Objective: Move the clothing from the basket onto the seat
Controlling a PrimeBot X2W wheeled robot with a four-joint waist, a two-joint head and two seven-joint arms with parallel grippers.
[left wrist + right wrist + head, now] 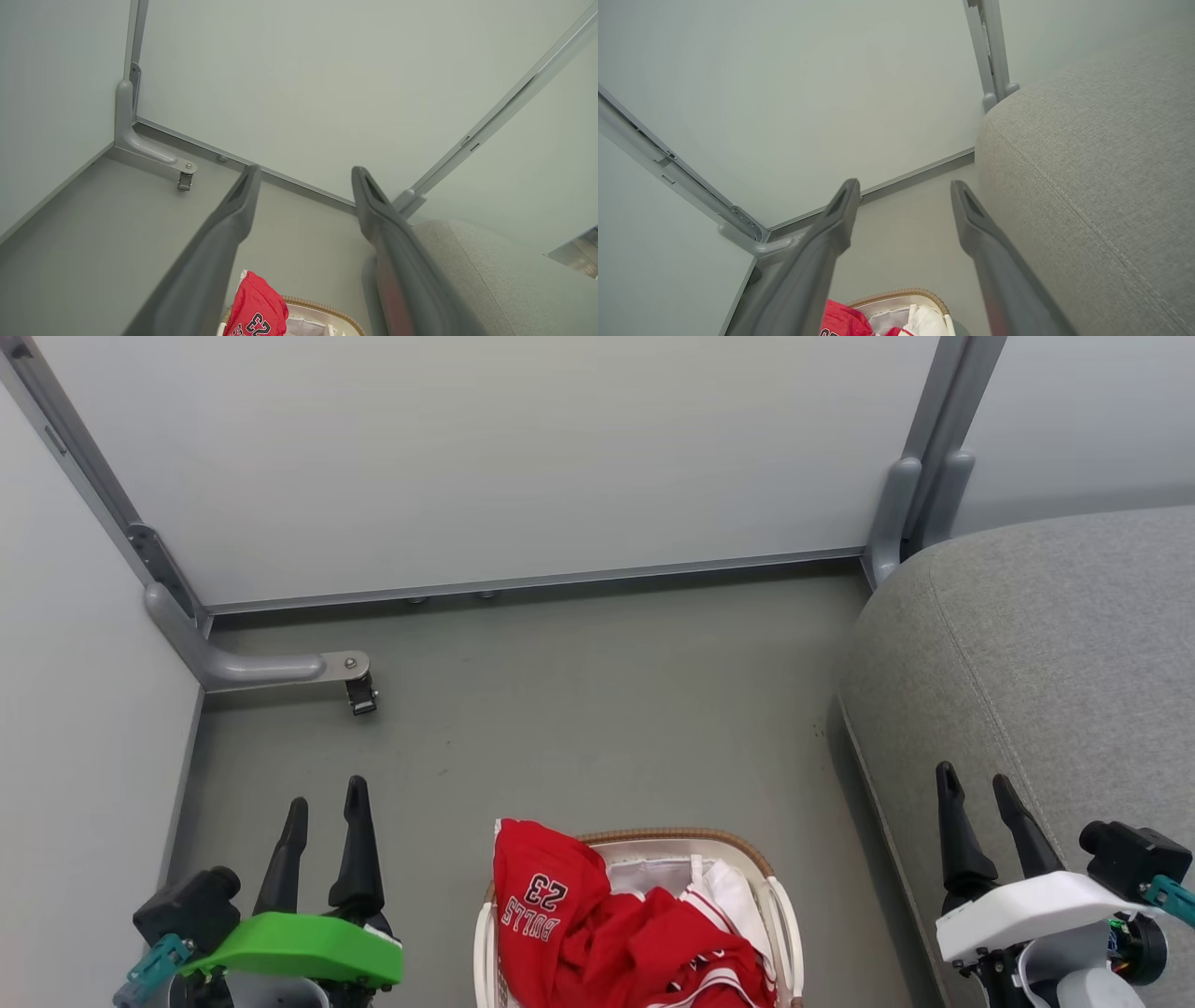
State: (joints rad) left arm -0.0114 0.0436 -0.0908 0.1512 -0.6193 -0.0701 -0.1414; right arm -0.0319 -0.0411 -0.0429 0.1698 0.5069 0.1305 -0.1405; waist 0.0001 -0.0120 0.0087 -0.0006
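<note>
The red clothing (616,933) lies heaped in the white basket (780,919) at the bottom centre of the head view; the "BULLS 23" jersey drapes over the basket's left rim, and a red-and-white piece with striped trim lies beside it. The grey seat (1046,653) fills the right side. My left gripper (327,798) stands open over the floor left of the basket, holding nothing. My right gripper (976,782) stands open over the seat's left edge, empty too. In the left wrist view the jersey (254,310) peeks up below; the right wrist view shows the basket rim (920,294) and the seat (1101,154).
Pale partition panels wall in the grey floor (597,709) at the back and left. A grey metal foot with a caster (359,691) juts out at the back left corner. Another partition post (910,495) stands by the seat's far corner.
</note>
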